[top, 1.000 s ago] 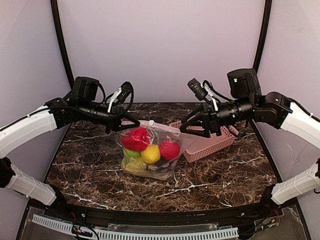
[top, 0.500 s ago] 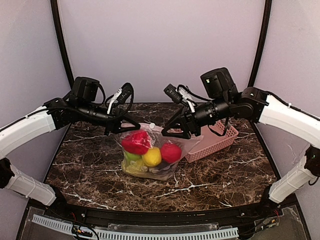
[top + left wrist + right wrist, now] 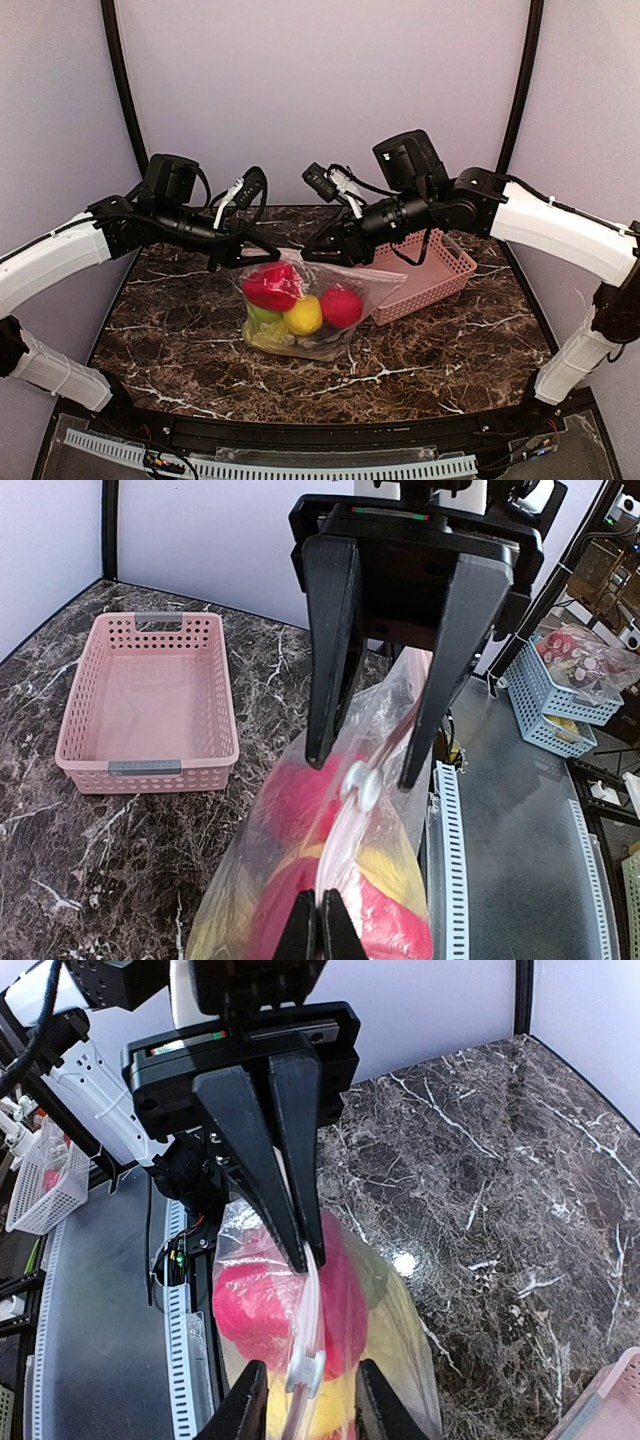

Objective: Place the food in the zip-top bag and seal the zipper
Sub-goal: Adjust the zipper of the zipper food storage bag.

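Zip-top bag [image 3: 366, 287]: clear floppy plastic, mid surface, bottom resting on the stone, mouth edge lifted between your two arms. The dot print is too faint to make out. The food is inside it: glossy red bell pepper [image 3: 271, 284] upper left, smooth yellow ball [image 3: 303, 314] in the middle, red ball [image 3: 342, 306] to its right, green piece [image 3: 262, 312] under the pepper. All are rounded, toy-like plastic.

The zipper [image 3: 332, 872] is a thin pale strip along the mouth with a small white slider tab [image 3: 360, 783] on it.

Your left pincer [image 3: 318, 932] is clenched on the zipper strip at the bag's left end, black fingers pressed together with the plastic between them. Your right pincer [image 3: 305, 1400] is released, with flat black tapered fingers spread either side of the strip and the slider tab sitting in the gap. You cannot tell whether either finger touches it.

The pink basket [image 3: 425, 292], rectangular perforated plastic with slot handles, sits just right of the bag, under your right arm. Contact with the bag is unclear.

The surface [image 3: 180, 330] is dark brown marble-look with white veins.
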### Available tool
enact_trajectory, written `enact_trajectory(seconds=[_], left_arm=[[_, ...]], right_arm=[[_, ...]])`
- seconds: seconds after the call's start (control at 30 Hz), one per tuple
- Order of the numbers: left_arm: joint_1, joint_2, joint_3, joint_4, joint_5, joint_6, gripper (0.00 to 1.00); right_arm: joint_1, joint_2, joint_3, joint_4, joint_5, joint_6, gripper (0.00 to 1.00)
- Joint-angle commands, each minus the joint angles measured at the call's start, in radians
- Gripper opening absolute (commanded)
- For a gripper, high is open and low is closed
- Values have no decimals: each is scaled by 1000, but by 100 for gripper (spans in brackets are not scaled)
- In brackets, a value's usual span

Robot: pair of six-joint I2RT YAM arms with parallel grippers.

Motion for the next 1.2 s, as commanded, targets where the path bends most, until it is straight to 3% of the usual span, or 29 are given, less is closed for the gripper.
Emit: enact_trajectory(seconds=[0.0, 0.17, 0.23, 0.33, 0.43, 0.5, 0.6, 0.83, 1.17], left_arm=[[-2, -39, 22, -21, 26, 6, 1], [-1, -39, 22, -19, 37, 5, 1], [-1, -39, 21, -10, 46, -2, 4], [0, -40, 7, 33, 75, -34, 34], [-1, -29, 2, 62, 100, -55, 45], [-2, -16, 4, 71, 112, -59, 42], [-5, -3, 9, 74, 129, -62, 26], [-16, 11, 10, 79, 144, -62, 1], [-27, 5, 4, 102, 141, -68, 1]], right_arm=[[10, 27, 43, 22, 5, 11, 26], [10, 38, 47, 40, -19, 14, 4], [10, 37, 46, 50, -32, 15, 0], [10, 32, 42, 63, -43, 16, 0], [10, 31, 42, 71, -54, 16, 0], [10, 32, 41, 74, -58, 17, 0], [10, 30, 41, 75, -56, 19, 0], [9, 32, 43, 80, -70, 20, 0], [10, 56, 61, 98, -89, 25, 0]])
